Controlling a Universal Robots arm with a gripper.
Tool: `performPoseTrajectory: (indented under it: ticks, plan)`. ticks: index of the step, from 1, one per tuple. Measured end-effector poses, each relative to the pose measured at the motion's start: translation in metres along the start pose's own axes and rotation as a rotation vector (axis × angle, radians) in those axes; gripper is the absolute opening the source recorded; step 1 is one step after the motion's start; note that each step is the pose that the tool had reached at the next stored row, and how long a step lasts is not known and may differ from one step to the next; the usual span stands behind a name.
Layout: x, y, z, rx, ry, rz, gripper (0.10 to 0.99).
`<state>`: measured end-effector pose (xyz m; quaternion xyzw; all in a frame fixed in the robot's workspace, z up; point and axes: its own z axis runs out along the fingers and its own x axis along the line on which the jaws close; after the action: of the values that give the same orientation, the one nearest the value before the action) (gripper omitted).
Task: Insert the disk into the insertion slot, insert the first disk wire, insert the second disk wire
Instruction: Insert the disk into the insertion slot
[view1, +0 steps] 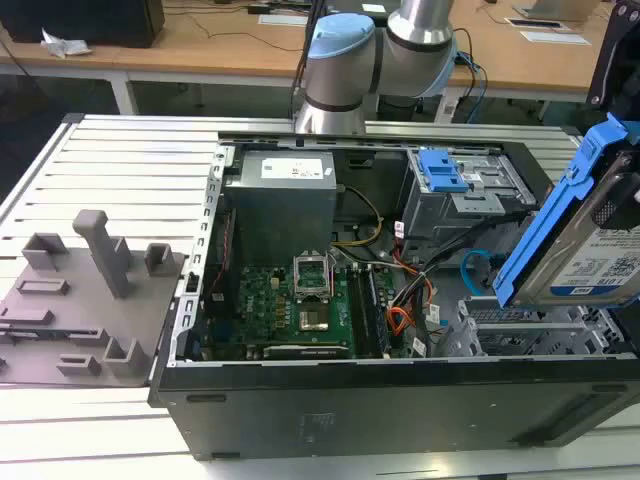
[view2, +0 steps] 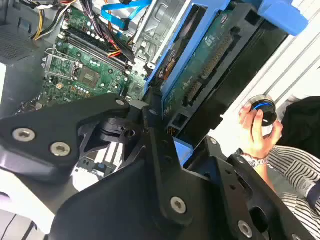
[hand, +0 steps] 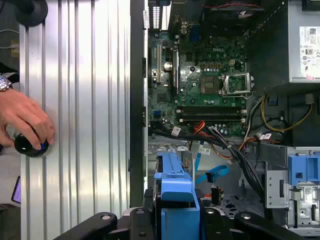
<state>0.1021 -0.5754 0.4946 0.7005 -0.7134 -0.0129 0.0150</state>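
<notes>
Above the insertion slot (view1: 520, 325) the pincer (hand: 177, 216) clamps the disk (view1: 592, 250) — tilted.

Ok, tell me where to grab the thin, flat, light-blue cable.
Take the light-blue cable by its small dark plug, from above through the computer case's open side: the plug looks rigid, the flat loop is floppy and sits among other wires.

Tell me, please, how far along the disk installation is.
Nothing looks finished yet. In hand: the hand holds the disk tilted above the insertion slot, not yet in it. Left: seating the disk and plugging both wires. The second disk wire loops loose beside the slot.
</notes>
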Motion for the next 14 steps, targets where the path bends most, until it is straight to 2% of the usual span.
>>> performPoseTrajectory:
  ticks: [14]
  plan:
    - [0.0,0.0,0.0111,0.0,0.0,0.0,0.365]
